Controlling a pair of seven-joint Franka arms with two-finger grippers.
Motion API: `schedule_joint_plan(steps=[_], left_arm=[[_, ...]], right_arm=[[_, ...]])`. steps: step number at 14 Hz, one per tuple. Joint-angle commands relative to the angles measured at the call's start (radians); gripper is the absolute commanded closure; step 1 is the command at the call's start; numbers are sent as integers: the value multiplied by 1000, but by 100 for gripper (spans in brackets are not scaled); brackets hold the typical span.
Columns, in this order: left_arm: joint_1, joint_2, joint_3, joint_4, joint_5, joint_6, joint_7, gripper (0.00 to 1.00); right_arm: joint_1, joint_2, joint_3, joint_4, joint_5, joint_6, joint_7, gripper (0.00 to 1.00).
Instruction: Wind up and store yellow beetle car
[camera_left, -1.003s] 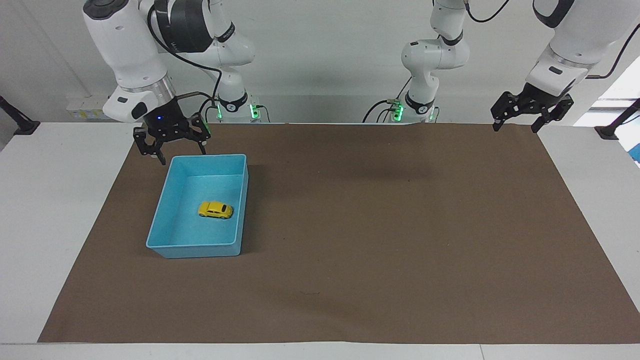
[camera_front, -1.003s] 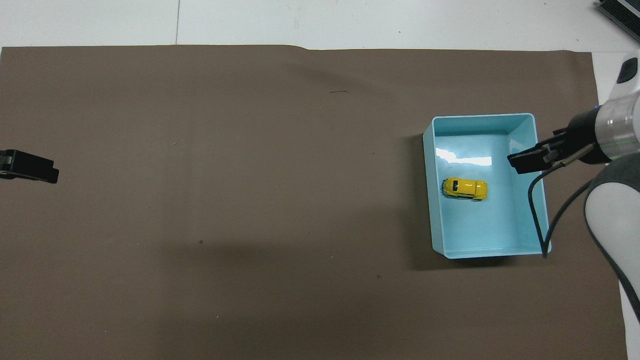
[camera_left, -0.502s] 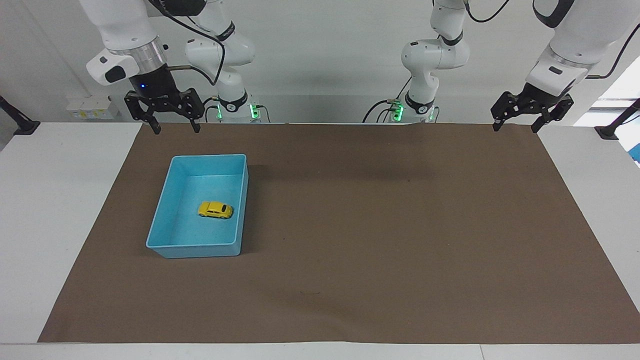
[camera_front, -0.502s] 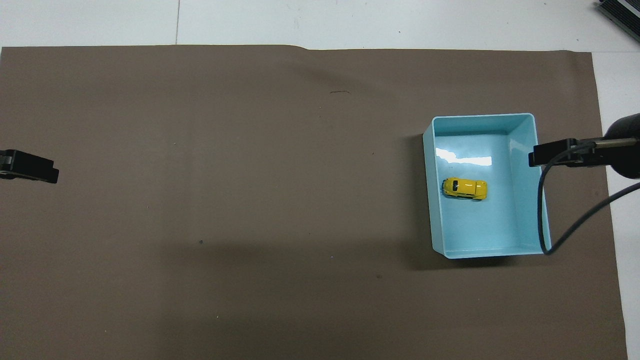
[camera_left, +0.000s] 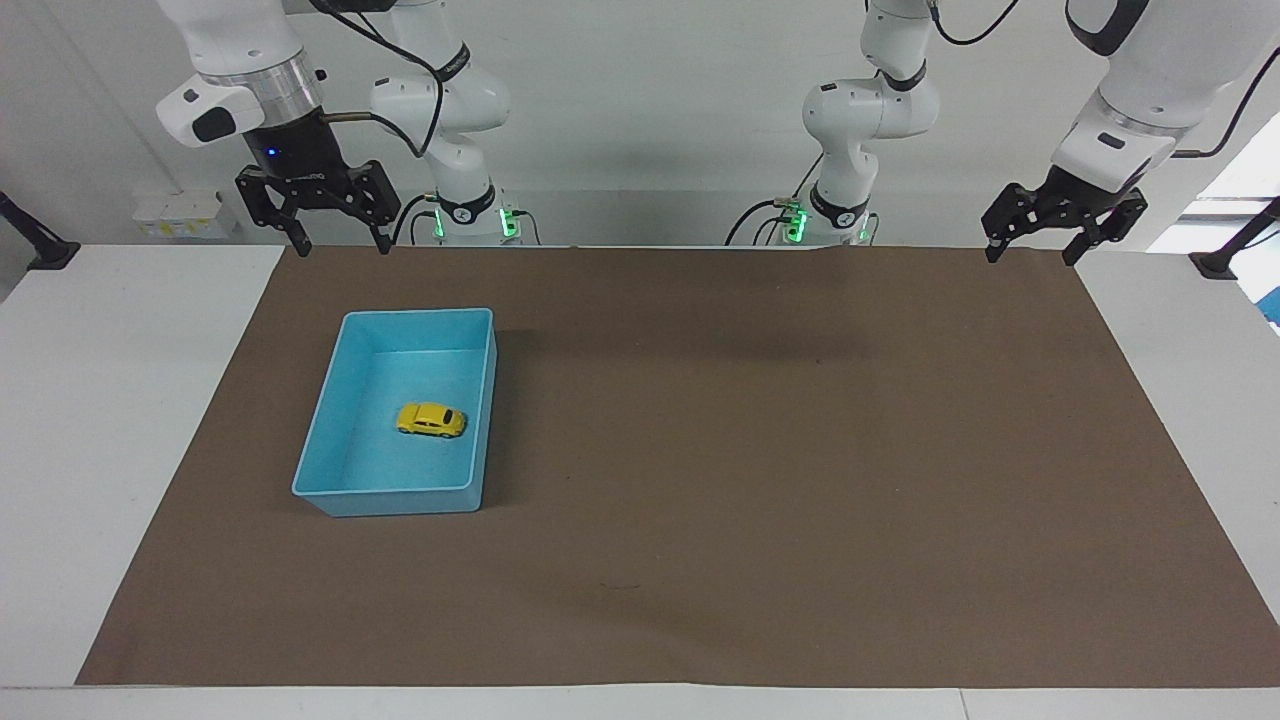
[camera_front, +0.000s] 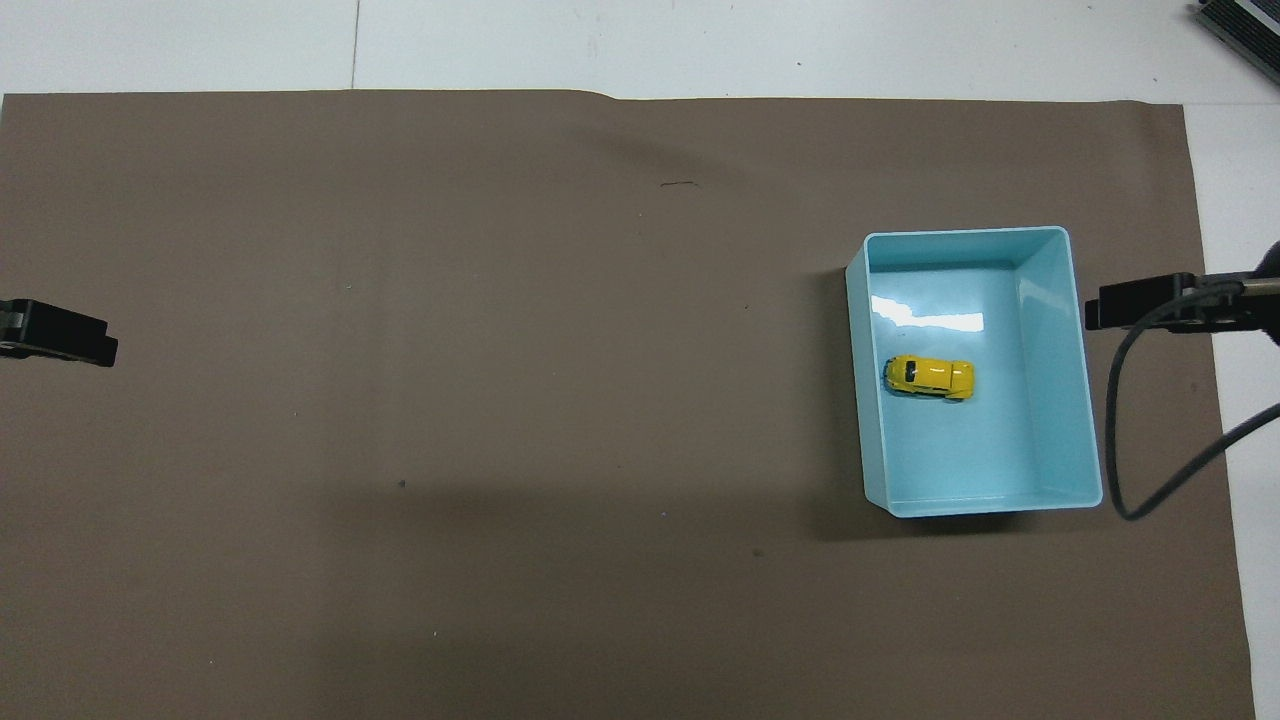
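The yellow beetle car (camera_left: 431, 420) (camera_front: 929, 377) rests on its wheels on the floor of the light blue tray (camera_left: 345, 494) (camera_front: 1090, 420), toward the right arm's end of the table. My right gripper (camera_left: 341, 246) (camera_front: 1110, 308) hangs open and empty in the air over the mat's right side, clear of the tray. At the other end, my left gripper (camera_left: 1030, 258) (camera_front: 90, 346) waits open and empty above the mat's left side. Nothing touches the car.
A brown mat (camera_left: 760, 450) covers most of the white table (camera_left: 120, 400). A black cable (camera_front: 1120, 430) loops down from the right wrist beside the tray. A small scuff mark (camera_front: 680, 184) shows on the mat.
My right gripper has risen and drawn back from the tray's rim toward the mat's right edge. The car, tray and left gripper have not moved.
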Motion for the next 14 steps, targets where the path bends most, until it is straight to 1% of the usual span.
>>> schedule_joint_plan(steps=[1,3,10,14], left_arm=[[2,-18,-2,-9,11,-13,-9,0],[2,-18,-2,-9,11,-13,-9,0],[2,-18,-2,-9,11,-13,-9,0],[2,-18,-2,-9,11,-13,-9,0]], right_arm=[[-16,-11,6,2,-3,-35,14,0],[-28,-11,9,2,-2,-35,12,0],[-25,-12,14,5,-2,-24,9,0],[-30,-6,7,6,-5,-49,5,0]])
